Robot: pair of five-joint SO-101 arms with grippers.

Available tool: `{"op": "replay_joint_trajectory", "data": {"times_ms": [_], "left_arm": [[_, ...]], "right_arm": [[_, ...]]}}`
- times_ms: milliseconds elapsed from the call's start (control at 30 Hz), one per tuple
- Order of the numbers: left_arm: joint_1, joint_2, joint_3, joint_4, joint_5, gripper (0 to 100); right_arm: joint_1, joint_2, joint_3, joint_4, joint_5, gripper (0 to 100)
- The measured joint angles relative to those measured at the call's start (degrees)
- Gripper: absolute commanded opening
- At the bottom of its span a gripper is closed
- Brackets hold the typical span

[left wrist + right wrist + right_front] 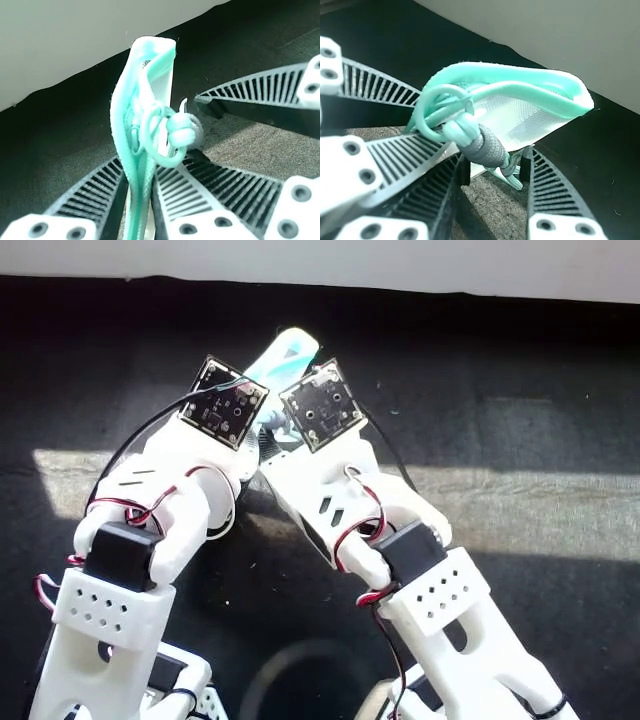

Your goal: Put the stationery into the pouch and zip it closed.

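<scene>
One pouch pinched in left hand, right hand straddling pull

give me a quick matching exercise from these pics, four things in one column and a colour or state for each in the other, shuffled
Things:
1. pouch
2. table cover
3. left end effector
4. wall

Colour or state:
a. white
b. shut on the pouch
c. mint green
d. black

Pairs: 1-c, 2-d, 3-b, 4-a
</scene>
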Motion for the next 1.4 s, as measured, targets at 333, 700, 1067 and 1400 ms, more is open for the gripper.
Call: {"op": "replay_joint_trajectory", "data": {"times_ms": [333,700,1067,1400], "left_arm": [[0.1,0.0,0.0,0.4,-0.1,1],[0.5,-0.1,-0.4,1.3,0.3,1],[-0.5,-0.1,-0.2,1.3,0.2,1],[-2.4,-0.1,-0.1,1.3,-0.1,1]], "right_arm": [[0.0,0.0,0.0,-1.1,16.5,17.3],[-0.2,0.0,0.4,-5.9,17.7,0.3],[-0.2,-1.8,0.5,-6.2,17.8,0.6],[6.1,-15.6,6.3,-4.8,17.8,0.6]]}}
